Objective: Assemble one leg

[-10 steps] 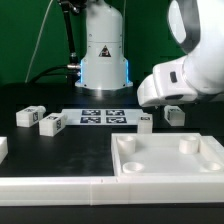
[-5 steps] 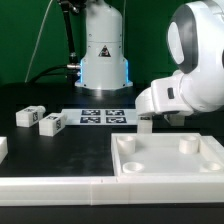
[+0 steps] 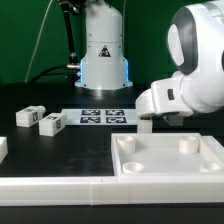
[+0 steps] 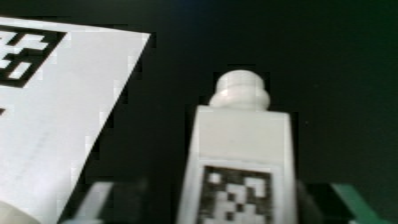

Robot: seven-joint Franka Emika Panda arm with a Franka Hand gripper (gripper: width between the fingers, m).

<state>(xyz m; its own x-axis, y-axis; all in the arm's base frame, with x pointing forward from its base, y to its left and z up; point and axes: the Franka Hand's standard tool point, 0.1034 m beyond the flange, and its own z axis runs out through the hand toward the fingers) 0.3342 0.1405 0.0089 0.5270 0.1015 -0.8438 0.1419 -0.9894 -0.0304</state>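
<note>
**Exterior view**
- Gripper (image 3: 150, 118), one. It is down at table level just past the marker board's (image 3: 103, 117) end on the exterior view's right. Its housing hides the fingers, so the claw's state cannot be read here.
- Leg (image 3: 146, 125), one. It shows under the housing, just beside that same end of the marker board.
- Spare leg (image 3: 27, 116) and second spare leg (image 3: 50, 123), two. They lie near each other off the marker board's opposite end, well apart from the gripper.
- Legs in view: at least four, counting one partly hidden behind the gripper.
- Square tray part (image 3: 165, 158), one. It sits nearer the camera than the marker board, and two round sockets can be counted at its far corners.
- Long white rail (image 3: 50, 186), one, nearer the camera again.

**Wrist view**
- Leg (image 4: 235, 150), one. Its tag faces the lens and its rounded peg tip points away.
- Fingers (image 4: 111, 203), two, dim, one on each side of the leg with a dark gap at each. The claw looks spread, straddling the leg and pinching nothing.
- Marker board (image 4: 63, 110), one corner showing, beside the leg and apart from it.

**Step in hand (judged):** the gripper is lined up on the leg, and the grasp is not yet made.

**Next move (judged):** close squarely on the leg's flat sides. Then lift it clear of the marker board and carry it to a corner socket of the tray part.
</note>
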